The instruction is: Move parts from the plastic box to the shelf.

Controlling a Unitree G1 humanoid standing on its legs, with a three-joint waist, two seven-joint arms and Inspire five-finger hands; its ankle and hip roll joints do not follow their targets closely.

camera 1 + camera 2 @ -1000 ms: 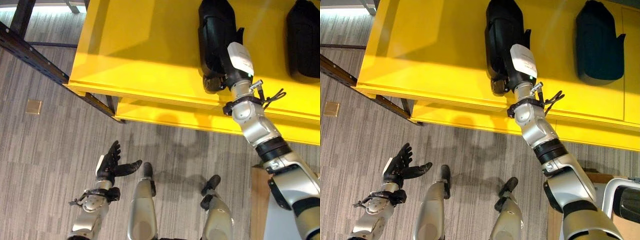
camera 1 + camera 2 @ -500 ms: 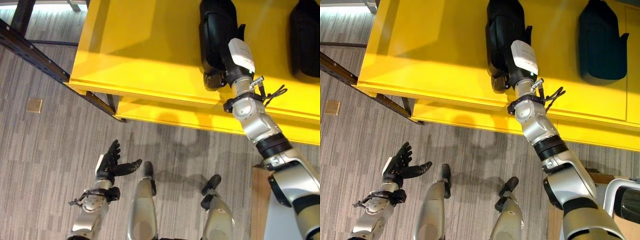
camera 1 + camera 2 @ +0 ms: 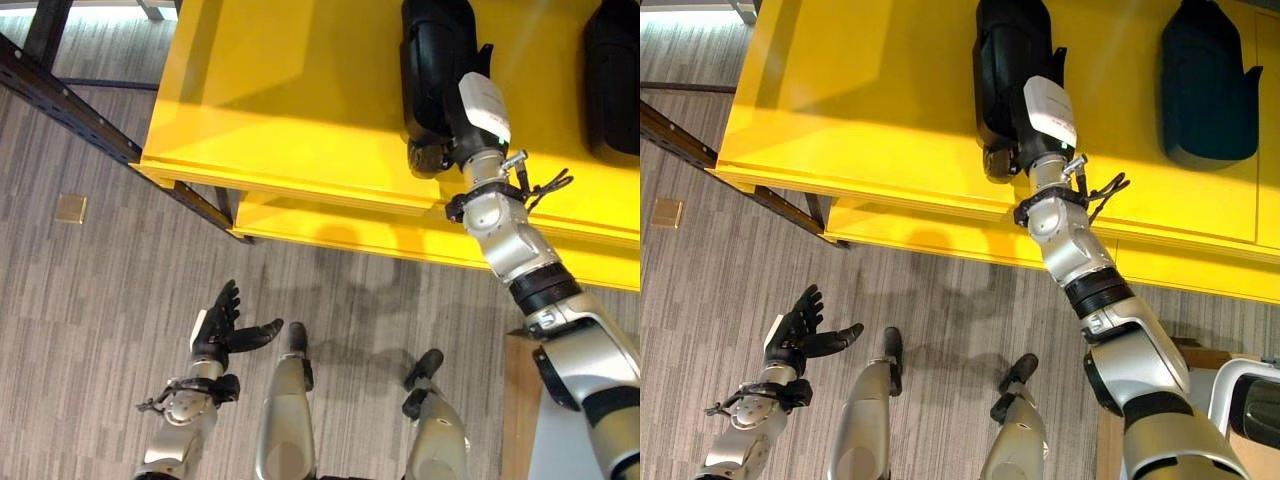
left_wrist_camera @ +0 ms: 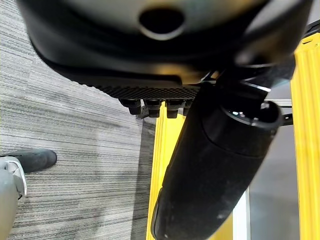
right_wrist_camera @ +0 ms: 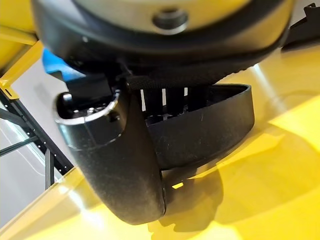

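Left eye view: two black plastic parts lie on the yellow shelf (image 3: 290, 100), one at top centre (image 3: 432, 60), a second at the upper right edge (image 3: 612, 80). The right hand (image 3: 470, 120) reaches onto the centre part; in its wrist view the fingers (image 5: 165, 97) and thumb curl round that part's rim (image 5: 215, 125), which rests on the shelf. The left hand (image 3: 222, 325) hangs at lower left above the grey floor (image 3: 90, 300), fingers spread, holding nothing.
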